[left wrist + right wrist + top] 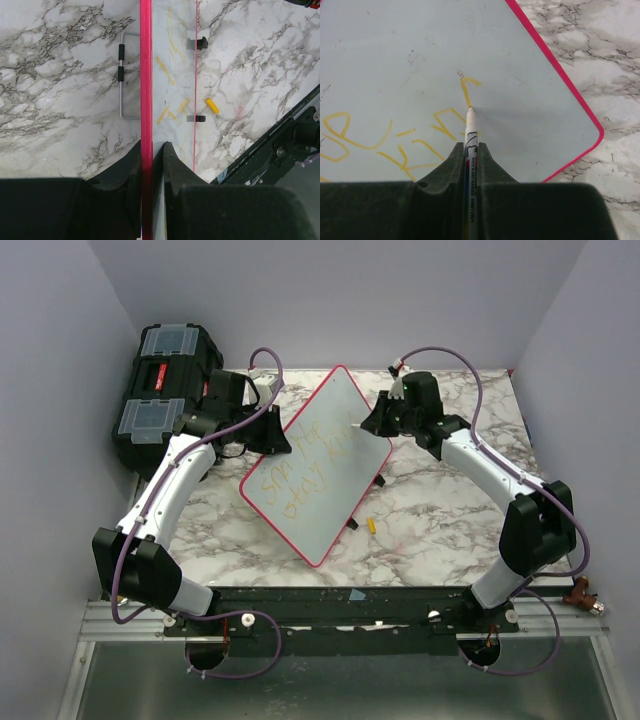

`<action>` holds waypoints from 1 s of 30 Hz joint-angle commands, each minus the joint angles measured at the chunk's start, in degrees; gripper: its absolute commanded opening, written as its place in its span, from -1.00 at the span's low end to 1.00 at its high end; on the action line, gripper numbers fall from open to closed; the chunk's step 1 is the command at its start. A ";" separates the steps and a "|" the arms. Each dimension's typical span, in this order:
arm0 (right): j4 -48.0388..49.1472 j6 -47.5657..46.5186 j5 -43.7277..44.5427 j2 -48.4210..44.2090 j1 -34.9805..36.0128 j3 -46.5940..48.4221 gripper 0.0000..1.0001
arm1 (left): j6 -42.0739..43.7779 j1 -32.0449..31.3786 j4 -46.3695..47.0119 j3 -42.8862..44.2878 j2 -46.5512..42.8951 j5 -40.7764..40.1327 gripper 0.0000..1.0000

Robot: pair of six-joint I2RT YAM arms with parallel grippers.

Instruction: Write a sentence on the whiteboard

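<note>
The whiteboard (318,468), white with a pink-red frame, is propped at a tilt over the marble table. My left gripper (272,432) is shut on its upper left edge; in the left wrist view the red frame (145,75) runs between the fingers (172,157). The sentence (300,472) shows as yellow-orange letters in two lines. My right gripper (368,424) is shut on a white marker (471,131), whose tip touches the board at the foot of a yellow stroke (466,90). Earlier letters (350,135) lie to its left.
A black toolbox (165,390) stands at the back left. A yellow marker cap (371,525) lies on the marble just right of the board's lower edge. The board's wire stand (122,75) and black clips (196,43) show in the left wrist view.
</note>
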 commanded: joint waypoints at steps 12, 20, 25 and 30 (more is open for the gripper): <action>-1.88 0.17 1.82 -0.31 0.60 -3.17 -0.99 | 5.76 0.10 1.39 1.44 -0.47 -4.47 -1.00; -2.41 0.52 3.66 0.80 0.60 -1.07 -0.99 | 5.72 0.10 1.64 0.90 -0.99 -4.56 -1.00; -2.70 0.40 3.97 1.78 0.59 1.08 -0.99 | 5.74 0.10 1.73 0.63 -1.33 -4.48 -1.00; -3.13 0.45 4.56 2.90 0.60 3.45 -0.99 | 5.79 0.12 1.91 0.19 -1.77 -4.47 -1.00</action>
